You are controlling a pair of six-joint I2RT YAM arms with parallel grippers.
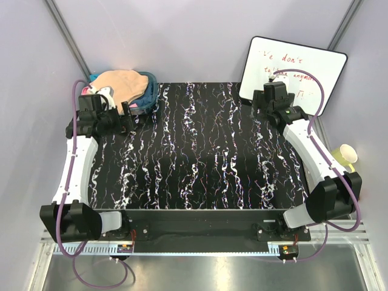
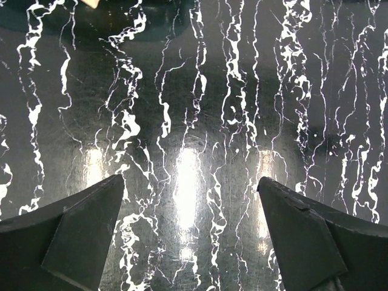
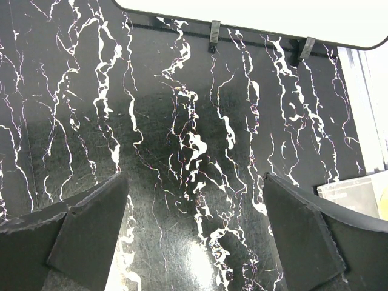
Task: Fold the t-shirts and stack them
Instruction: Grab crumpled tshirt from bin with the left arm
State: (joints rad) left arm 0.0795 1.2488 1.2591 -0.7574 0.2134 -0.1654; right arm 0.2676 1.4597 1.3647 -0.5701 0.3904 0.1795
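From above, the t-shirts (image 1: 121,85) lie heaped in the tub (image 1: 153,91), tan topmost; folding looks unstarted. Left wrist: left pincer (image 2: 191,233) spread, empty, near the tub. Right wrist: right pincer (image 3: 194,233) spread, empty, well apart from it. Next, probably: pluck the tan shirt.

Glossy tabletop (image 1: 200,157), matt cloth
The tabletop is polished black with white marble veining and bright glare patches; the t-shirts (image 1: 121,86) are soft matt cloth; the fingers (image 2: 82,239) look matt black plastic.
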